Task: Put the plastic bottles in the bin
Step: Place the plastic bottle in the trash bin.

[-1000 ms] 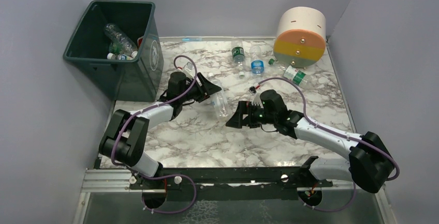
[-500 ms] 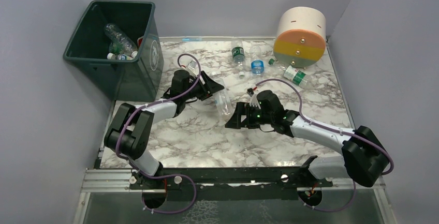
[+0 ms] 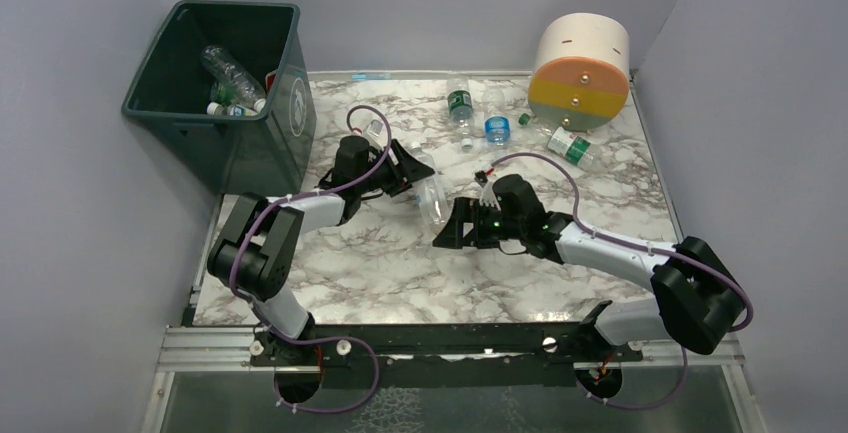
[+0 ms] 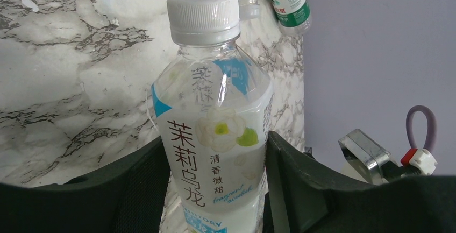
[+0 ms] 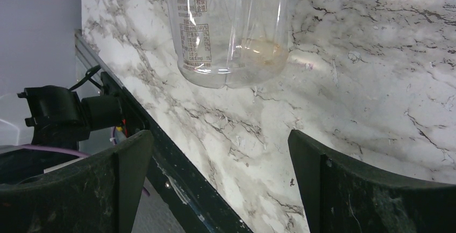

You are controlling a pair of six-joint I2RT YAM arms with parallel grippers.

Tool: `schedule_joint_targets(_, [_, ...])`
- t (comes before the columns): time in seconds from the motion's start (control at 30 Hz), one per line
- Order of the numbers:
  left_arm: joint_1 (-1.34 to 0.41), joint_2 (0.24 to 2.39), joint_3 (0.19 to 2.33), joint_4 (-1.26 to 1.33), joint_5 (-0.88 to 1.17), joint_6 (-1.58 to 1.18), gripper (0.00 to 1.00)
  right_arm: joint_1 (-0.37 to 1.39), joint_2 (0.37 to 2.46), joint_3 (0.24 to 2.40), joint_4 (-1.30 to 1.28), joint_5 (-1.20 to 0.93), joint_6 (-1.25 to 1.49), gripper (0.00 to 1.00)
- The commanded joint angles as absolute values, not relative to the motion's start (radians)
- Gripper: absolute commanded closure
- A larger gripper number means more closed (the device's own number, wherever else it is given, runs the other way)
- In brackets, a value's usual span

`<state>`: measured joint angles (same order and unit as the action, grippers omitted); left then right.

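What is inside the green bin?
A few clear bottles lie inside the bin. Their exact number is unclear, because the bin's near wall hides part of its floor.

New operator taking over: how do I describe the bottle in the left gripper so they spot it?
Start at the dark green bin, far left; just right of it the left gripper holds a clear bottle. Unlike the green-labelled bottle and blue-labelled bottle at the far edge, it has a white cap and a white flower-print label.
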<state>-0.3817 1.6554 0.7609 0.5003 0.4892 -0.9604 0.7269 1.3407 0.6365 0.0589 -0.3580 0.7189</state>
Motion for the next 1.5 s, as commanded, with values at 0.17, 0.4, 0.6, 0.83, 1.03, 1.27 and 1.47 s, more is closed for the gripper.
schedule_joint_targets(0.17, [-0.422, 1.643, 0.831, 0.551, 0.521, -0.972, 0.39, 0.732, 1.264, 0.636, 0.040, -0.368, 0.735, 0.01])
schedule_joint_targets(0.4, [-0.490, 1.609, 0.841, 0.551, 0.492, -0.985, 0.39, 0.732, 1.136, 0.579, 0.007, -0.363, 0.751, 0.01])
schedule_joint_targets(0.6, [-0.527, 1.571, 0.840, 0.548, 0.477, -0.992, 0.39, 0.732, 1.071, 0.564, -0.019, -0.363, 0.763, 0.01])
schedule_joint_targets(0.83, [-0.549, 1.523, 0.871, 0.510, 0.462, -0.987, 0.39, 0.733, 1.020, 0.553, -0.037, -0.367, 0.776, 0.01])
schedule_joint_targets(1.03, [-0.558, 1.477, 0.910, 0.451, 0.445, -0.967, 0.39, 0.733, 0.985, 0.543, -0.046, -0.374, 0.787, 0.01])
schedule_joint_targets(1.27, [-0.560, 1.436, 0.943, 0.402, 0.433, -0.951, 0.39, 0.732, 0.969, 0.551, -0.059, -0.379, 0.787, 0.01])
schedule_joint_targets(1.47, [-0.564, 1.427, 0.950, 0.388, 0.429, -0.946, 0.39, 0.732, 0.981, 0.555, -0.052, -0.385, 0.789, 0.01])
